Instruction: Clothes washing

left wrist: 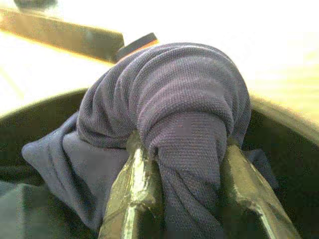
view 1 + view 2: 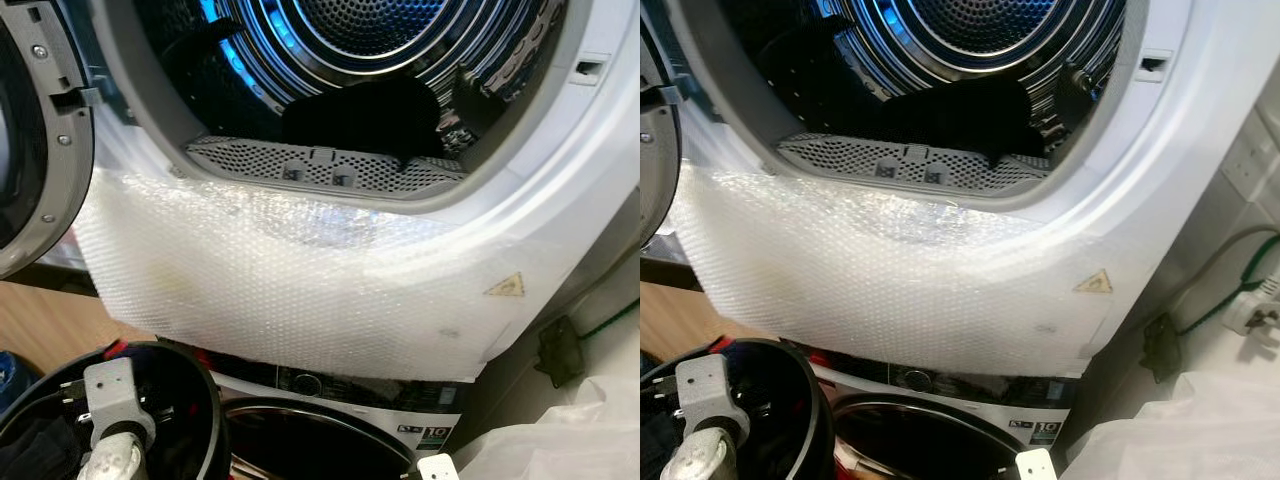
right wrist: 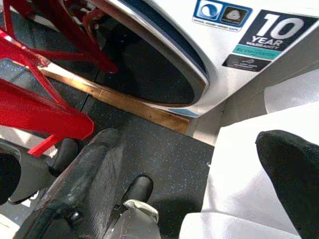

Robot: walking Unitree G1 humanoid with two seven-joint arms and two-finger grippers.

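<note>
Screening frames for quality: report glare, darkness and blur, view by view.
Eye views: blue light inside the drum, glare on the bubble wrap. Left wrist view: background washed out white, navy garment sharp, left gripper fingers dim. Right wrist view: evenly lit; near finger blurred.

Navy knit garment [image 1: 169, 114] is sitting bunched up and draped over in a hump inside the black bucket [image 1: 45, 114]. Another dark garment [image 2: 360, 115] is lying in the open dryer drum [image 2: 380, 40].
</note>
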